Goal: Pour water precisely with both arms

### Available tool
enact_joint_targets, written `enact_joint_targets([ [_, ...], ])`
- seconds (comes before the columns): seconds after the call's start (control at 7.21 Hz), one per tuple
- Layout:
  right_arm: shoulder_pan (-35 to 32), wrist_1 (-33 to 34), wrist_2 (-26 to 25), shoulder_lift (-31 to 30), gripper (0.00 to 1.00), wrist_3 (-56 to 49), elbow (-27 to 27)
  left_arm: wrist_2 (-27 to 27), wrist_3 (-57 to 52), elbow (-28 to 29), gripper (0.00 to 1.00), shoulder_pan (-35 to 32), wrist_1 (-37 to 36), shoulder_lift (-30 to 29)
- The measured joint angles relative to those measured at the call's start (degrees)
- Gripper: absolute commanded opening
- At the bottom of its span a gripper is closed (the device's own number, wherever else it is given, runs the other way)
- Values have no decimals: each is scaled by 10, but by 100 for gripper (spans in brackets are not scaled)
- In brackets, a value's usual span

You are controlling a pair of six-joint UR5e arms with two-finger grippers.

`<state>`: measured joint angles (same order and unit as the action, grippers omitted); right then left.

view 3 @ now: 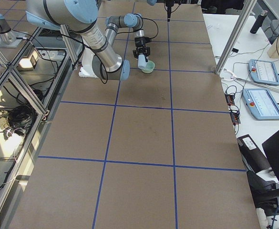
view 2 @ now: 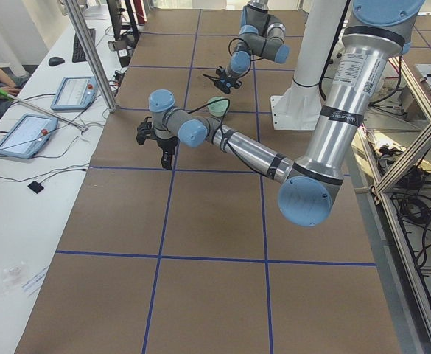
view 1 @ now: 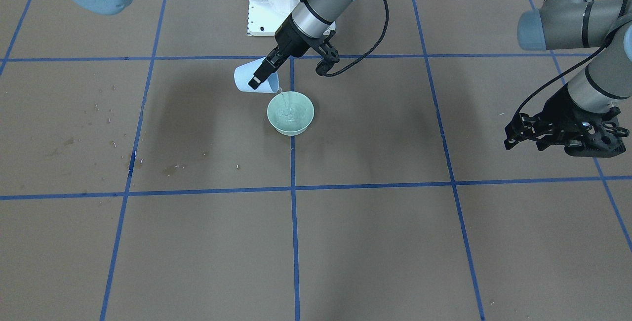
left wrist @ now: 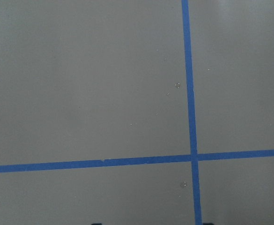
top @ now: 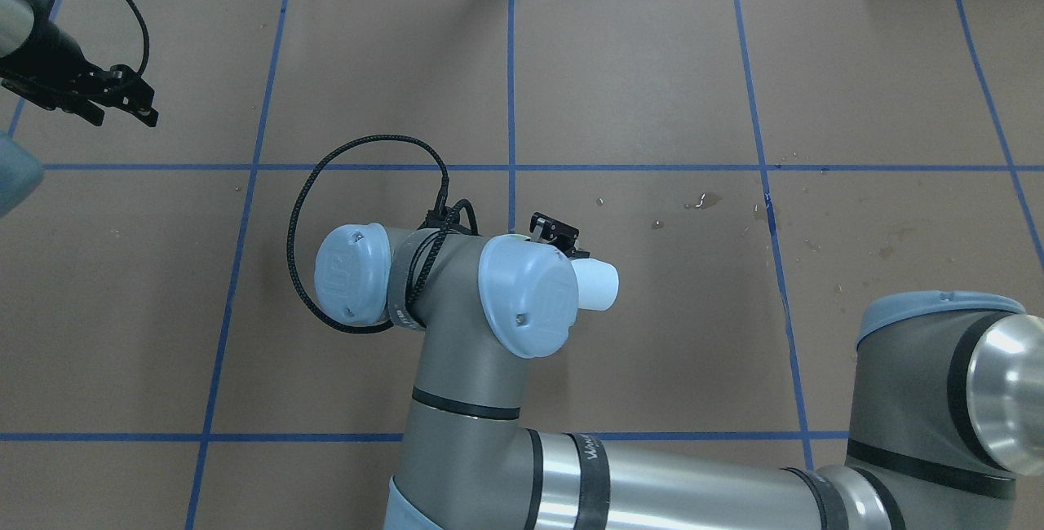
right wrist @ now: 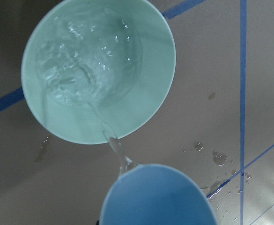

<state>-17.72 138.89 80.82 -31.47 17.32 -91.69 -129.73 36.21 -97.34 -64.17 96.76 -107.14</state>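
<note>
My right gripper is shut on a pale blue cup and holds it tilted on its side just above the rim of a pale green bowl. A thin stream of water runs from the cup's lip into the bowl. In the right wrist view the cup is at the bottom, the bowl above it, with rippling water inside. The overhead view shows only the cup; the arm hides the bowl. My left gripper hovers open and empty far to the side, over bare table.
The white pedestal stands just behind the bowl. Spilled droplets and stains lie on the brown paper near the blue tape lines. Tablets and cables lie on the side benches.
</note>
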Motion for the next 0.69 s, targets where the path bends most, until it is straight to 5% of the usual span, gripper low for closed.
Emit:
enact_joint_targets([
  [0.28,-5,-15,4,-63,37,73,-115,0,0,-1,78,-1,0,0],
  [0.69,-37,-161,29,-173,33,198,-225,0,1,-2,78,-3,0,-1],
])
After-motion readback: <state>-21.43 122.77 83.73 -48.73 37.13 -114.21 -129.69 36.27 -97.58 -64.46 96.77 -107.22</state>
